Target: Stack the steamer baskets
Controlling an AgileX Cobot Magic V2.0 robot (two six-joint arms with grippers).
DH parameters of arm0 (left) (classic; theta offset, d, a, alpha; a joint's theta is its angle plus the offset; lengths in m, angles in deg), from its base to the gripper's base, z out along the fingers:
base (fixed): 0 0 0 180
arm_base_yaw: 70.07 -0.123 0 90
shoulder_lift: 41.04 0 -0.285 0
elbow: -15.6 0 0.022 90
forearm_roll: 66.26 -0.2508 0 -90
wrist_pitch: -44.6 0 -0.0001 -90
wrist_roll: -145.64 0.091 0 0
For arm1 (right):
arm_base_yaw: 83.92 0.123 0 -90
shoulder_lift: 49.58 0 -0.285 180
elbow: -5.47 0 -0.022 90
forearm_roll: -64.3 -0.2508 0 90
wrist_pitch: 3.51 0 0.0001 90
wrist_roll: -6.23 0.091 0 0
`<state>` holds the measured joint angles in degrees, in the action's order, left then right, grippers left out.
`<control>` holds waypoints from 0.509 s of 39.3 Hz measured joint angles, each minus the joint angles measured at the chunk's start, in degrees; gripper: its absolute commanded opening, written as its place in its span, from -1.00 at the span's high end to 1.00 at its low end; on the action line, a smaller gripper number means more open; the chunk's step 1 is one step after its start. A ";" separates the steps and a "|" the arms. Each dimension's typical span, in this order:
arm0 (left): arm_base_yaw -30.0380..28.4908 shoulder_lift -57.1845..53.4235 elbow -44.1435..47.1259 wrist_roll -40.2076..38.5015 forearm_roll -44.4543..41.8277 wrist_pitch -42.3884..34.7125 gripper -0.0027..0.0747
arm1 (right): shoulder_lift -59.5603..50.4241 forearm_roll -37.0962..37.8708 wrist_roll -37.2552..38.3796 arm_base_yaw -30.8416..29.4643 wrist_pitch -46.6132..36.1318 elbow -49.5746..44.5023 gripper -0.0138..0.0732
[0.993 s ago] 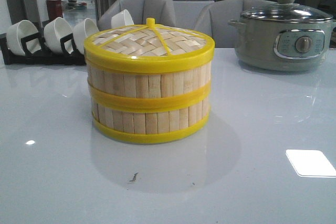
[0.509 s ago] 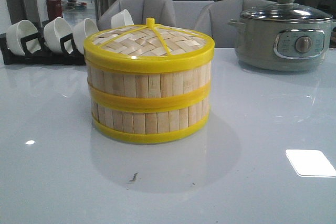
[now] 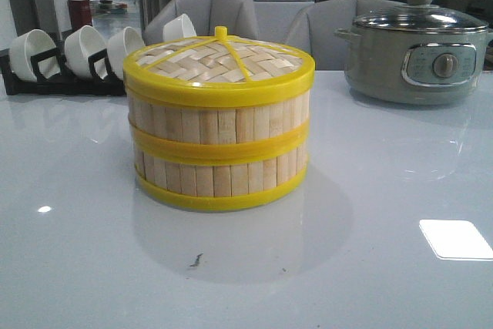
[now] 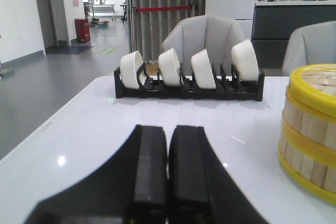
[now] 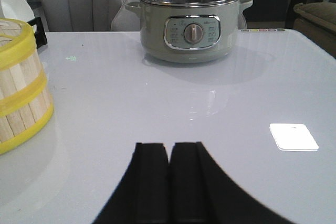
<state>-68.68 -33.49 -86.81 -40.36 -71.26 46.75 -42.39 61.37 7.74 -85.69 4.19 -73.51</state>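
In the front view you see the two round steamer baskets of pale bamboo slats with yellow plastic rims stacked one on the other near the middle of the glossy white worktop. A flat woven bamboo lid with a yellow rim and knob sits on the upper basket. Toward the far left corner stands a black rack holding white ceramic bowls on edge. At the far right edge you have a grey-green electric cooking pot with a glass lid and a front dial. Neither arm shows here.

In the left wrist view your left tool has its two black fingers pressed flat together with nothing between them, above bare worktop. The bowl rack lies beyond it toward the far edge, and the stacked baskets stand well apart from the fingers.

In the right wrist view your right tool is likewise closed tight and empty over the worktop. The stacked baskets stand well off to one side of it, and the cooking pot sits beyond, toward the far edge.
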 measured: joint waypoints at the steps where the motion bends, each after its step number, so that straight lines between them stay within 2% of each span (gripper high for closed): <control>1: 0.00 0.00 0.00 0.00 0.00 0.00 0.71 | 0.00 0.17 0.00 0.00 -0.25 0.00 0.57; 20: 0.00 0.00 0.00 0.00 0.00 0.00 0.71 | 0.00 0.23 0.00 0.00 -0.49 0.00 0.57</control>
<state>-68.68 -33.49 -86.81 -40.36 -71.26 46.75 -42.39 61.60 7.74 -85.69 3.69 -73.51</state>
